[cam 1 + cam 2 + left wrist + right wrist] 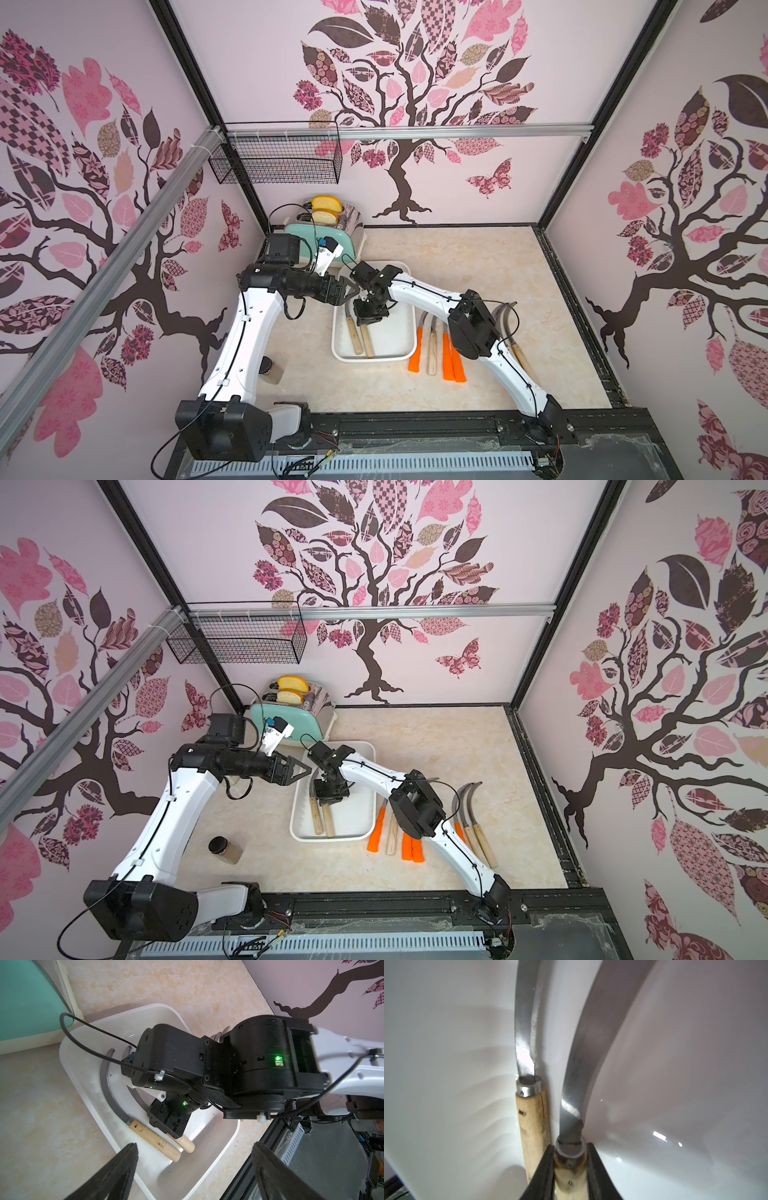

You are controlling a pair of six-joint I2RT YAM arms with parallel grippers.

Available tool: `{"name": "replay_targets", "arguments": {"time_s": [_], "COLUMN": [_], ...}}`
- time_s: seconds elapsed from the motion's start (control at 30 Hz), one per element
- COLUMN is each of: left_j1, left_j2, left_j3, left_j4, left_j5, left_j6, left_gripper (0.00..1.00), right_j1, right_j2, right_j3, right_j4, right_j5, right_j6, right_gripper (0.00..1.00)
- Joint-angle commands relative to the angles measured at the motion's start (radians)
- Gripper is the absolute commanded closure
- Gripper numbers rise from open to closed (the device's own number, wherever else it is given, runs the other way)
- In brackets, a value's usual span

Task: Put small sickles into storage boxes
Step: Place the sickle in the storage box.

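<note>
Right fingers clench a wooden-handled sickle inside the white tray, beside another sickle; left fingers hang spread, empty, nearby; more sickles lie on the beige marbled counter, tree-patterned walls around

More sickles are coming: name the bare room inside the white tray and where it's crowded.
Free: the white tray floor between the held sickle and the wall facing the orange-handled sickles. Crowded: the opposite side, where the right end effector grips it beside another sickle.
</note>
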Motion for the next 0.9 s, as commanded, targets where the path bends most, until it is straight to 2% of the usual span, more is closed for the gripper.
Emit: {"name": "replay_targets", "arguments": {"time_s": [0.0,0.33,0.87], "left_j1": [0.006,0.007,0.011], "left_j2": [-0.013,-0.015,-0.014], "left_j3": [0.013,0.023,0.046], "left_j4": [0.004,0.018,0.058], "left_j5": [-0.004,0.003,-0.009], "left_j6": [-0.002,-0.02,-0.068], "left_gripper": [0.1,0.1,0.1], "right_j1": [-0.001,0.001,0.0], "right_j2": [0.017,0.025,0.036], "right_j3": [0.043,0.036,0.035], "right_j4": [-0.032,-0.024,-0.023], "right_j5": [0.004,-0.025,-0.032], "right_j6": [-0.01,-0.009,-0.016], "right_gripper": [0.93,0.9,0.8]}}
